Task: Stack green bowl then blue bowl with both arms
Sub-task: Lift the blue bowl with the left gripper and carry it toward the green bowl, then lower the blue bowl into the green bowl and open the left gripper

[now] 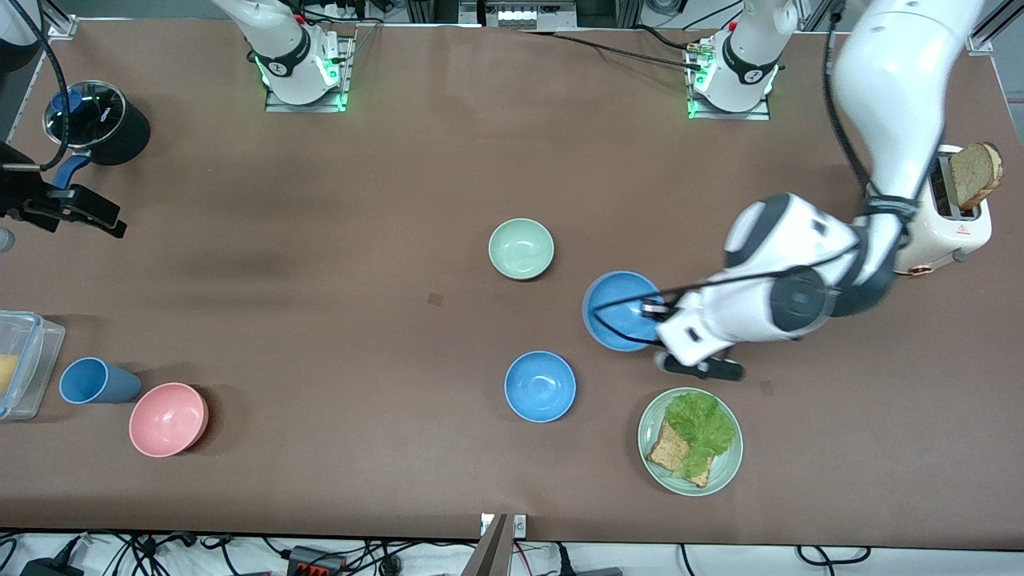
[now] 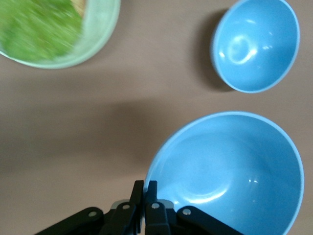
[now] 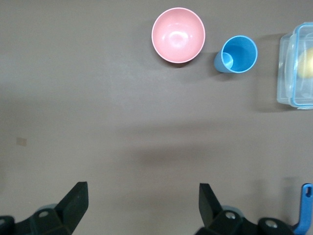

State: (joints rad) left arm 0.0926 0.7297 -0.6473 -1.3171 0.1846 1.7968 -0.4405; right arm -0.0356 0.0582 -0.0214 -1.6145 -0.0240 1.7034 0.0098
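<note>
**A:** Where's your left tool (image 2: pixel 145 192)?

**B:** Pinched tight on the rim of one blue bowl (image 1: pixel 622 310). The green bowl (image 1: pixel 521 248) sits just beside it on the tabletop (image 1: pixel 320 240), farther from the front camera and toward the right arm's end.

**A:** And your right tool (image 3: pixel 142 203)?

**B:** Spread wide, empty, waiting near the pot (image 1: pixel 100 122), well apart. You're carrying with the left.

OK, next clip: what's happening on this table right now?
The left hand is shut on the rim of a blue bowl, beside the green bowl it is meant to stack with. A second blue bowl sits nearer the front camera, next to a plate of bread and lettuce. The green bowl stands alone, nothing stacked yet. The right hand waits open toward its own end of the table, near a pink bowl and a blue cup.
</note>
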